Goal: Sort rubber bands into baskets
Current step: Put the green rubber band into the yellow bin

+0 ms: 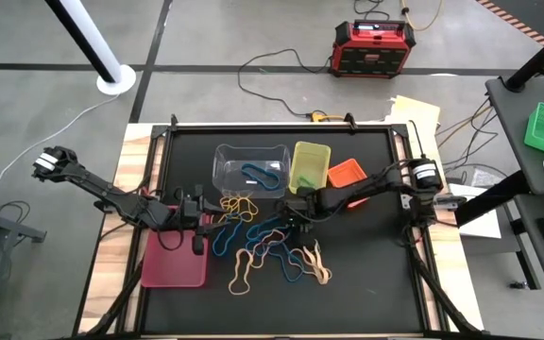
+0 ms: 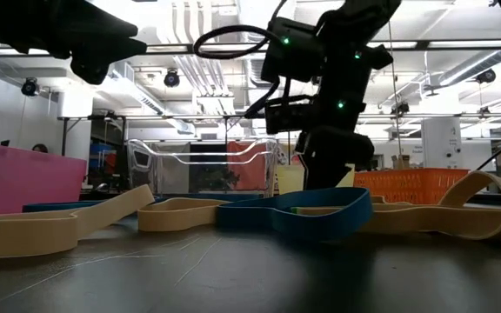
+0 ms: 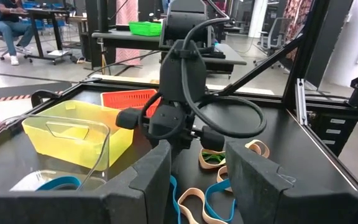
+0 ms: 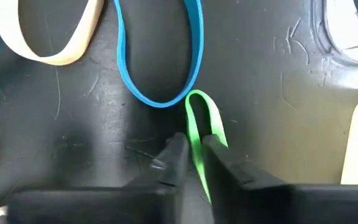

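- High view: four baskets on the black table (image 1: 366,274): clear tub (image 1: 250,168) holding one blue band (image 1: 261,174), yellow-green bin (image 1: 309,165), orange bin (image 1: 346,173), pink tray (image 1: 173,260). Roughly ten loose rubber bands (image 1: 270,250) heaped near the middle. Left gripper (image 1: 197,236) beside the tray; right gripper (image 1: 296,215) down at the pile.
- Low view: tan and blue loops in front, tub behind.
- Left wrist view: left fingers (image 3: 151,180) spread wide, holding nothing.
- Right wrist view: right fingers (image 4: 179,158) pinched narrow on one green band (image 4: 204,127), beside a blue loop (image 4: 160,62).
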You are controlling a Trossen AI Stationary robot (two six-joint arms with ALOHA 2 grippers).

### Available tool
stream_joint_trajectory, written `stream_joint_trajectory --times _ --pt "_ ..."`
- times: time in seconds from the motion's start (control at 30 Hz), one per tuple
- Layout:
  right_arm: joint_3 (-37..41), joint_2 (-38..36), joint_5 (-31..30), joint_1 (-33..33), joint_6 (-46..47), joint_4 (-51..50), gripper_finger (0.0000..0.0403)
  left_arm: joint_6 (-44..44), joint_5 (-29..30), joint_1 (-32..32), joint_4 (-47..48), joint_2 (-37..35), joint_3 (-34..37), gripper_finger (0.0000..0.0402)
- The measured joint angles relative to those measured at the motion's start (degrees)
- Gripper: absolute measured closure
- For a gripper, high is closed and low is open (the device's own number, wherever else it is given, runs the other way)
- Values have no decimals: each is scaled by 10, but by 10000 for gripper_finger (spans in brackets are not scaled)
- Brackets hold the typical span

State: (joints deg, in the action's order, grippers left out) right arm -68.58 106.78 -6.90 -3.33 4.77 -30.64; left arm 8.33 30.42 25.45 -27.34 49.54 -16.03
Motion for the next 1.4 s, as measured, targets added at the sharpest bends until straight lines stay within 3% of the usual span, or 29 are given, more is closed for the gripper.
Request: stream_joint_trajectory --times 0.07,0.23,0.47,0.6,0.73,0.83,1.2,1.3,1.4 --pt "2 -3 -2 -3 -7 0 385 -1 0 0 0 0 0 263" --pt "-5 -60 -7 -17 -5 -38 394 0 -6 0 0 0 0 263" --pt "-14 -188 -97 -4 3 -123 394 37 -22 1 -1 57 -22 263" --pt "-8 -224 -56 22 -32 -103 394 42 -52 3 20 124 -69 263" --pt "13 -213 3 11 -77 -58 390 47 -57 5 112 191 -130 263" --pt "29 -187 25 -1 -77 -37 371 44 -57 10 124 236 -162 263" --pt "44 -69 7 -12 -43 -16 242 81 -55 11 124 358 -181 263" --pt "44 -55 -18 -11 -40 -15 236 86 -42 8 125 385 -187 263" --pt "43 -41 -17 -7 -34 -11 254 87 -25 2 124 405 -194 263"
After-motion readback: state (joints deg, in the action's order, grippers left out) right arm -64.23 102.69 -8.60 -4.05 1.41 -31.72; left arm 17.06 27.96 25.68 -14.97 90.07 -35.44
